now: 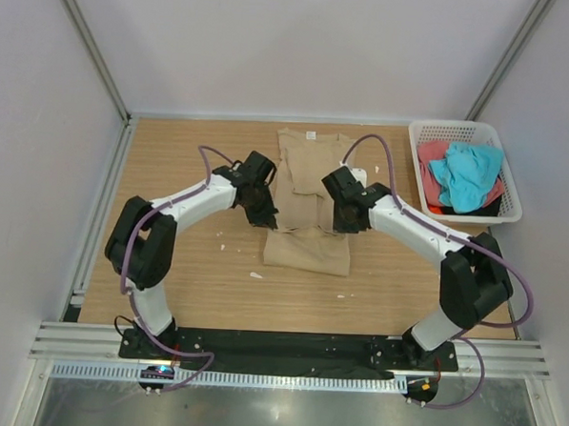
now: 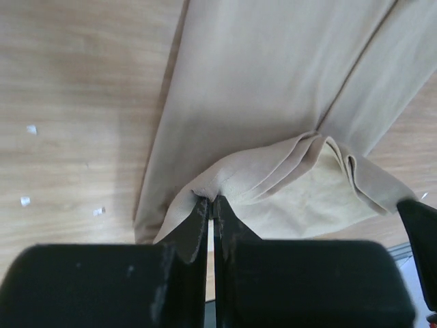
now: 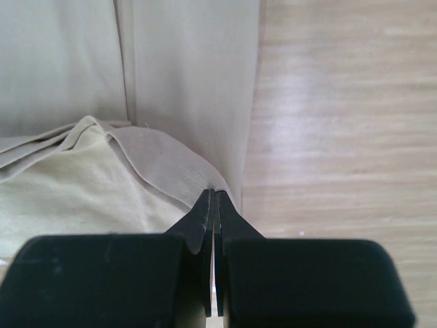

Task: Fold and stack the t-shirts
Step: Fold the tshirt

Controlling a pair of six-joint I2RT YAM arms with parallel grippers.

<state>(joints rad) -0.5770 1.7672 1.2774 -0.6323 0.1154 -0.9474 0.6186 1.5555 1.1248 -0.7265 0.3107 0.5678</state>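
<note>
A tan-beige t-shirt [image 1: 310, 171] lies lengthwise at the table's middle, sides folded in, its white neck label at the far end. Its near part [image 1: 308, 251] is lifted and doubled between both arms. My left gripper [image 1: 262, 215] is shut on the shirt's left corner, where the cloth [image 2: 273, 102] bunches at my closed tips [image 2: 212, 202]. My right gripper [image 1: 346, 219] is shut on the right corner, and a hemmed edge [image 3: 157, 167] runs into its closed tips [image 3: 216, 194]. Turquoise [image 1: 466, 175] and coral-red [image 1: 430, 173] t-shirts are heaped in the basket.
A white lattice basket [image 1: 510, 201] stands at the table's back right. Small white scraps [image 1: 255, 274] lie on the wooden tabletop [image 1: 172, 169] near the shirt. Metal frame posts and white walls close in the left, back and right sides.
</note>
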